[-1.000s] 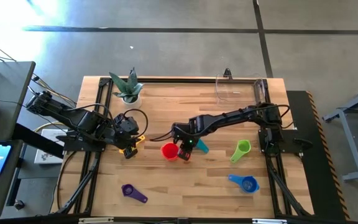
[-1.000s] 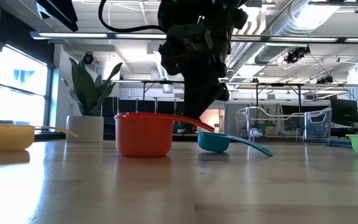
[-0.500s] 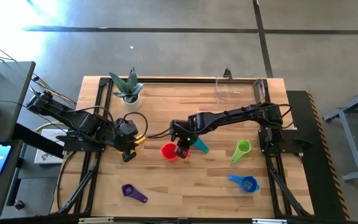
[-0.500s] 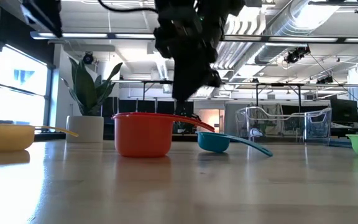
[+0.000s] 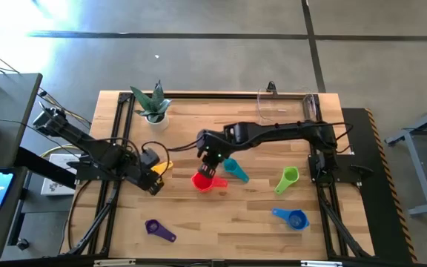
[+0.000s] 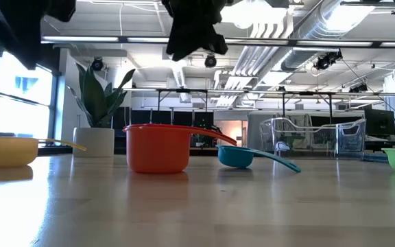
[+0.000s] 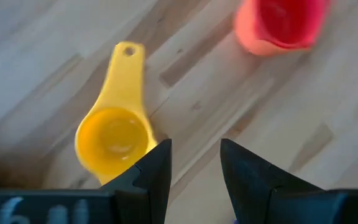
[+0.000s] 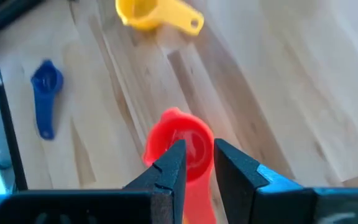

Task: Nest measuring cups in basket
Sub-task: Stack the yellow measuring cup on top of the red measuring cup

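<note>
The red cup [image 5: 202, 181] stands upright on the table, its handle pointing right; in the low view the red cup [image 6: 158, 147] rests on its base. My right gripper [image 8: 199, 165] hovers above it, narrowly open, touching nothing; from above, my right gripper [image 5: 207, 164] shows just beyond the cup. My left gripper [image 7: 196, 165] is open above the table beside the yellow cup [image 7: 114, 137]. The teal cup [image 5: 233, 169], green cup [image 5: 288, 179], blue cup [image 5: 291, 217] and purple cup [image 5: 159, 230] lie scattered. The clear basket [image 5: 288, 106] sits at the far right. No orange cup shows.
A white-potted plant [image 5: 152, 105] stands at the far left of the table. Black frame rails [image 5: 121, 148] run along both sides. Bare wood lies between the plant and the basket and along the near edge between the purple and blue cups.
My right gripper has risen from the red cup's handle and moved toward the table's far edge; in the low view it has climbed from table height to the top of the picture. The red cup has stayed where it was. My left gripper has come lower and moved slightly toward the table's near edge.
</note>
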Controlling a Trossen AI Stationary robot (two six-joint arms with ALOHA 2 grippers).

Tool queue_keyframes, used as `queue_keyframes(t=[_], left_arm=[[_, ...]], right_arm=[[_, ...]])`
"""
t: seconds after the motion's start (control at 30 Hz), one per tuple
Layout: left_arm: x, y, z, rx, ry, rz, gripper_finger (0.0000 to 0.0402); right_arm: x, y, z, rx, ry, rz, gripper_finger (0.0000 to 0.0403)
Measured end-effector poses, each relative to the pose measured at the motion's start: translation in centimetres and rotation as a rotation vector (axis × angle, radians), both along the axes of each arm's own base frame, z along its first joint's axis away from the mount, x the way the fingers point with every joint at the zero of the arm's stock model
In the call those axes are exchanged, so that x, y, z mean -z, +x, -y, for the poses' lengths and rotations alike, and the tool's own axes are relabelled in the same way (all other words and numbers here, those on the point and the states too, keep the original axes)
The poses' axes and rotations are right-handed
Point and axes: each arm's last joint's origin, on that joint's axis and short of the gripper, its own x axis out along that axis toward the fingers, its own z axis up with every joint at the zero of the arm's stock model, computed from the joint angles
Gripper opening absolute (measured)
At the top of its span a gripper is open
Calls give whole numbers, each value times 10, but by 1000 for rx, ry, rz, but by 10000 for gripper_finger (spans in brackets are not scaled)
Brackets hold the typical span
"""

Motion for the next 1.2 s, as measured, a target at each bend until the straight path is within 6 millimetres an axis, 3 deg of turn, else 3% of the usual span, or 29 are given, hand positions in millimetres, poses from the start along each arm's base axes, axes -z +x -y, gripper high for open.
queue_keyframes(t=[0.33, 0.93, 1.2], left_arm=[[38, -13, -3, -72, -63, -154, 129], [74, -12, -8, -95, -60, -144, 129], [83, 3, -10, -59, -45, -134, 129]], right_arm=[[-33, 1, 2, 69, -44, 93, 74], [-34, 0, 4, 134, -59, 90, 74], [-34, 0, 4, 139, -59, 89, 74]])
